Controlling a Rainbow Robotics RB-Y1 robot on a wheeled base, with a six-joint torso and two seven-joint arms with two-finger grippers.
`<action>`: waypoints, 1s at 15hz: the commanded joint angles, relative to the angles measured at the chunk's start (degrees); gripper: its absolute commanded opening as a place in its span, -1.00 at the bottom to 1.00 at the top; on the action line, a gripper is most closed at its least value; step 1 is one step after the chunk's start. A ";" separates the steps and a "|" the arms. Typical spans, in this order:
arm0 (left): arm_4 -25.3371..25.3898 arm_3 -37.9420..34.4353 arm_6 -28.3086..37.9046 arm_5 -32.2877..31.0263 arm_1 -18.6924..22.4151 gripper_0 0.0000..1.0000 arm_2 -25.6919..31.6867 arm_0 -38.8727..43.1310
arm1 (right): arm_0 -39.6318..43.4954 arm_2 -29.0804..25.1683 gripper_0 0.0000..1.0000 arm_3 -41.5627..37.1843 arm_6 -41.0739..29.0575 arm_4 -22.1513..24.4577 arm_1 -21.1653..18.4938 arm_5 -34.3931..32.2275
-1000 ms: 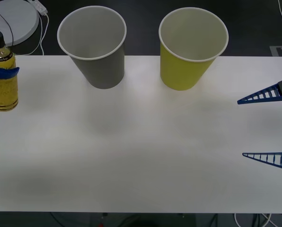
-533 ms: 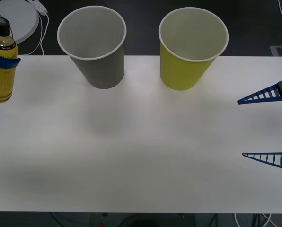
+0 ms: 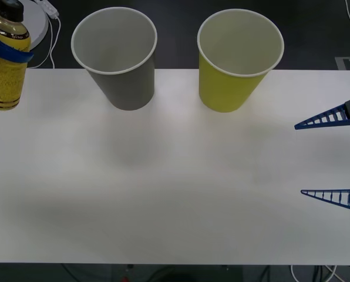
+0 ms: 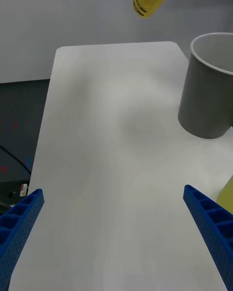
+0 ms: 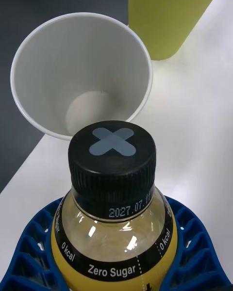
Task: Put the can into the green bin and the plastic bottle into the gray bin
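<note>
A white table (image 3: 175,194) is spreading out; the right gripper (image 3: 333,155) is idling spread wide. The left gripper (image 5: 116,252) is clasping the glossy yellow plastic bottle (image 5: 114,213), reading "Zero Sugar", "0 kcal", "2027.07", raised left of the gray paper-cup bin (image 3: 119,56). The yellow-green paper-cup bin (image 3: 236,59) is standing right of that gray bin.

Left gripper (image 5: 116,252) raised at far left, fingers clamped. Right gripper (image 3: 330,157) parked at right, fingers spread.
</note>
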 commanded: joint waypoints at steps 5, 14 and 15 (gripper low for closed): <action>-0.14 10.60 -1.33 -4.48 -3.98 -1.00 -15.98 -19.85 | 0.00 0.00 1.00 0.00 0.00 0.00 0.00 0.00; -4.00 22.29 -1.51 -7.21 -13.91 -1.00 -26.00 -35.67 | 0.00 0.00 1.00 0.00 0.00 0.00 0.00 0.00; -4.44 23.52 -1.51 -7.21 -15.23 -1.00 -27.06 -37.16 | 0.00 0.00 1.00 0.00 0.00 0.00 0.00 0.00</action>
